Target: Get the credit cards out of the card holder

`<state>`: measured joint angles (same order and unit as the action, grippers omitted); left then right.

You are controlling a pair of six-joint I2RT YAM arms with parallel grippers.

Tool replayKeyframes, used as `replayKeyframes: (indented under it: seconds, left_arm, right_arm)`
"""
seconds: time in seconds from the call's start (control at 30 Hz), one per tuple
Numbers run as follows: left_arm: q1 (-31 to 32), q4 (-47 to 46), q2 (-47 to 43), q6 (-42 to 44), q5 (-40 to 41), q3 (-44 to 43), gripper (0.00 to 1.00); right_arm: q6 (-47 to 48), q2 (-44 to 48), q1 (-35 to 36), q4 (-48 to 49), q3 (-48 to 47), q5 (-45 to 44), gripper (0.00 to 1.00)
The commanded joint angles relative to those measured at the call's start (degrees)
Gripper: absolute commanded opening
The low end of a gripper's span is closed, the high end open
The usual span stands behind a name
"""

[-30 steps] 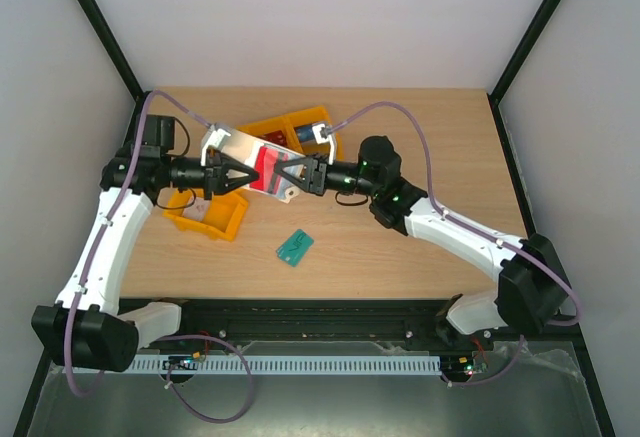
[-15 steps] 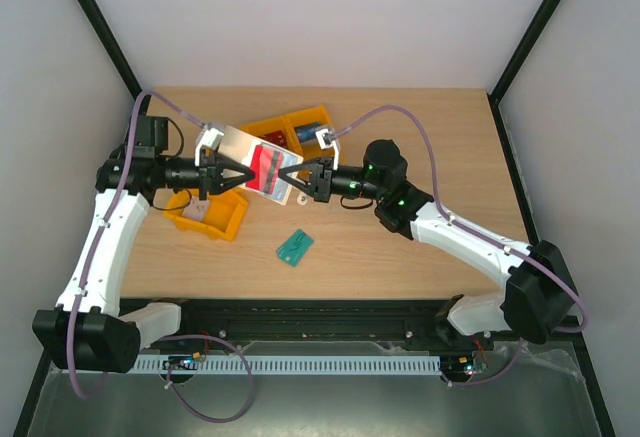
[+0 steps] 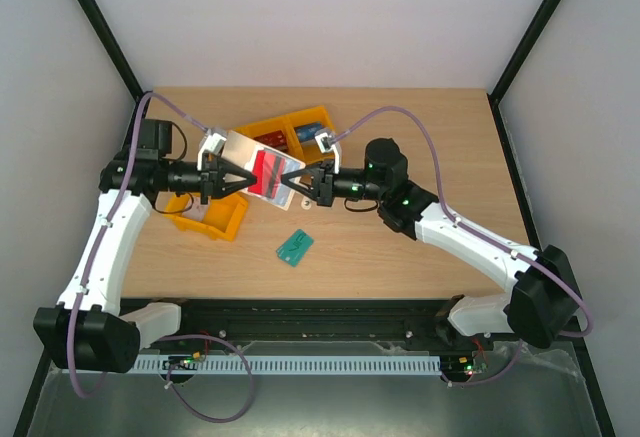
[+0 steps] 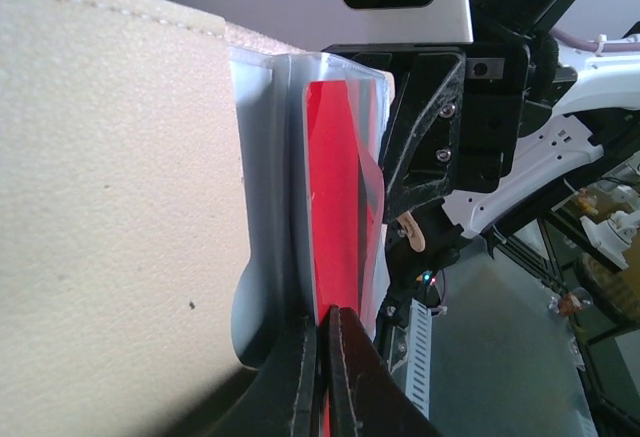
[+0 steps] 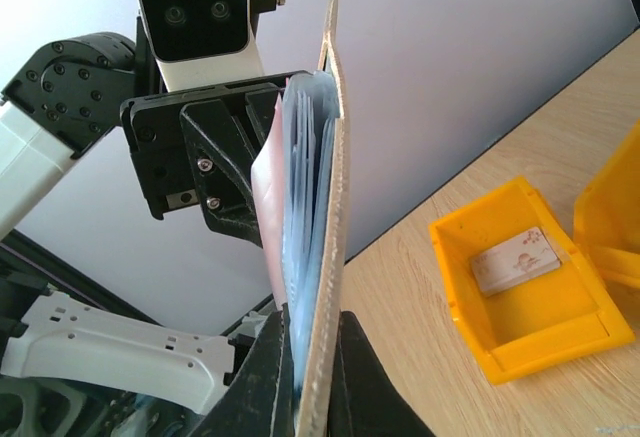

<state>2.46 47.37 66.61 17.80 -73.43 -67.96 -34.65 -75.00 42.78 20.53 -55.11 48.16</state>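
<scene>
The beige card holder is held open in the air between both grippers. My right gripper is shut on its right side. In the right wrist view the holder stands edge-on between my right gripper's jaws, with a pale pink card beside its blue-grey pockets. My left gripper is shut on the red credit card. In the left wrist view my left gripper pinches the red card, which sits partly in the blue-grey inner face next to the beige cover.
A yellow bin lies below the left gripper, and another yellow bin sits behind the holder. Two bins show in the right wrist view, one with a small white block inside. A teal flat item lies on the wooden table.
The right gripper has drawn back a little to the right and the left arm has shifted slightly. The left grip stays closed and the right one has closed.
</scene>
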Motion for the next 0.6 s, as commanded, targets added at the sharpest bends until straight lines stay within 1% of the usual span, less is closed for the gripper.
replayKeyframes:
  seconds: [0.0, 0.1, 0.17, 0.23, 0.33, 0.5, 0.57]
  left_arm:
    - [-1.4, -2.0, -0.8, 1.5, 3.5, 0.5, 0.02]
    - [-1.4, -2.3, -0.7, 1.3, 3.2, 0.7, 0.02]
    - [-0.3, -4.9, -0.7, -2.4, 3.5, 2.5, 0.03]
    - [1.5, -8.6, -0.7, -5.7, 3.7, 4.5, 0.07]
    - [2.8, -8.7, -0.2, -5.9, 3.5, 4.7, 0.14]
    - [2.9, -8.4, 0.0, -5.9, 2.4, 3.4, 0.17]
    - [2.9, -8.1, 0.0, -5.4, 2.0, 3.2, 0.2]
  right_arm:
    - [2.8, 1.5, -1.8, -7.5, -2.2, -0.6, 0.02]
    - [3.2, 1.2, -1.9, -8.5, -2.4, -1.2, 0.02]
    - [0.9, 0.7, -1.8, -5.8, -2.1, 1.0, 0.02]
    - [-0.7, 0.0, -1.8, -3.7, -2.3, 2.7, 0.02]
    - [-1.0, -0.5, -1.8, -3.0, -3.0, 3.0, 0.02]
    - [-0.9, -0.3, -1.8, -3.0, -2.7, 3.3, 0.02]
    - [-0.7, -0.3, -1.8, -3.1, -2.5, 3.5, 0.02]
